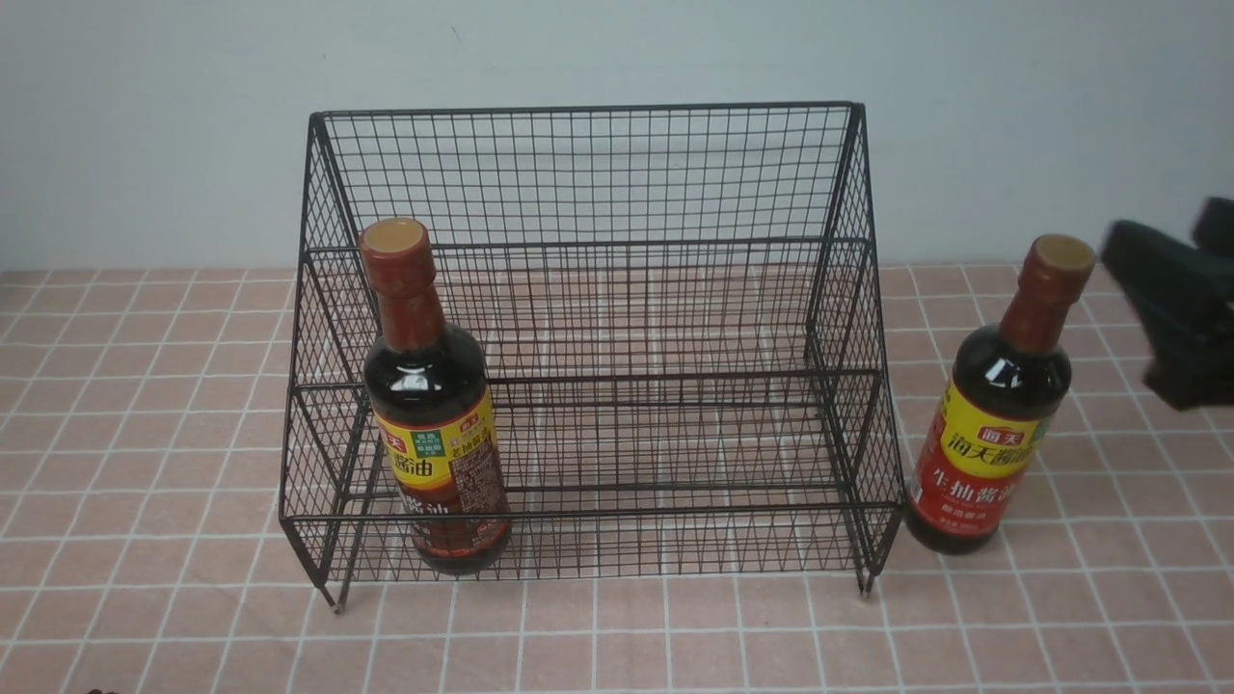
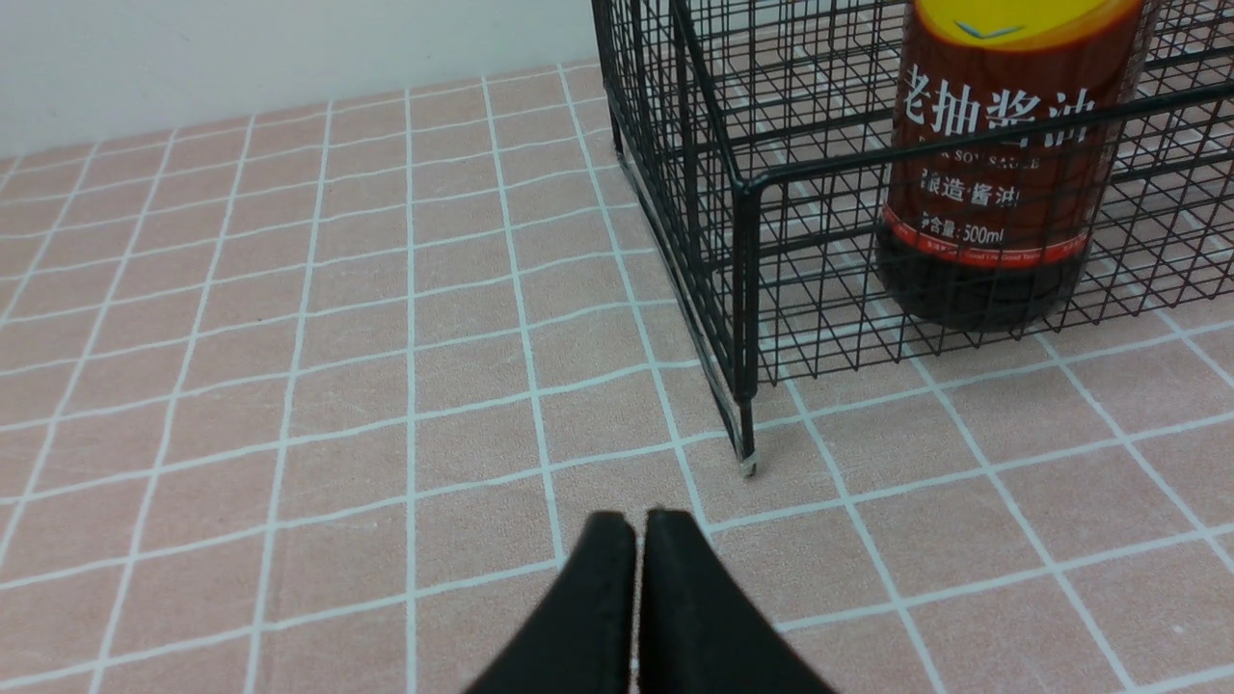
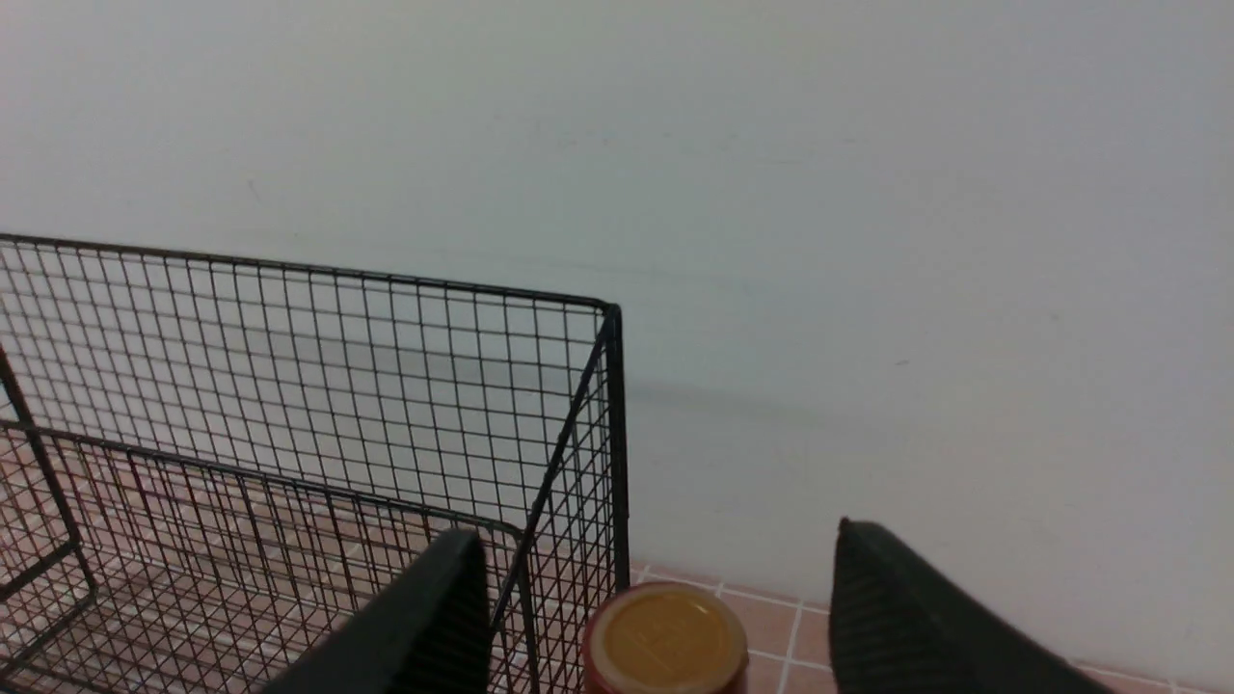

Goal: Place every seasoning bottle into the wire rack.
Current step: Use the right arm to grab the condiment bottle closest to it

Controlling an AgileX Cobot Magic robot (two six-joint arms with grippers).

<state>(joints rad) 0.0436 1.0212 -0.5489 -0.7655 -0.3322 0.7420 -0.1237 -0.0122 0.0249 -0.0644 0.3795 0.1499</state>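
The dark wire rack (image 1: 598,173) stands mid-table. One seasoning bottle with a brown lower band (image 1: 434,424) is upright inside its front left corner, and its base shows in the left wrist view (image 2: 983,222). The other seasoning bottle, red-banded (image 1: 993,414), stands on the table just right of the rack. My right gripper (image 1: 1171,308) hovers to its right, near cap height. In the right wrist view that gripper (image 3: 656,578) is open, its fingers apart on either side of the tan cap (image 3: 665,641) without touching it. My left gripper (image 2: 636,525) is shut and empty, low over the table by the rack's front left foot.
The table wears a pink tiled cloth (image 1: 145,482). A pale wall (image 1: 145,125) rises close behind the rack. The rack's right side (image 3: 578,453) stands close beside the red-banded bottle.
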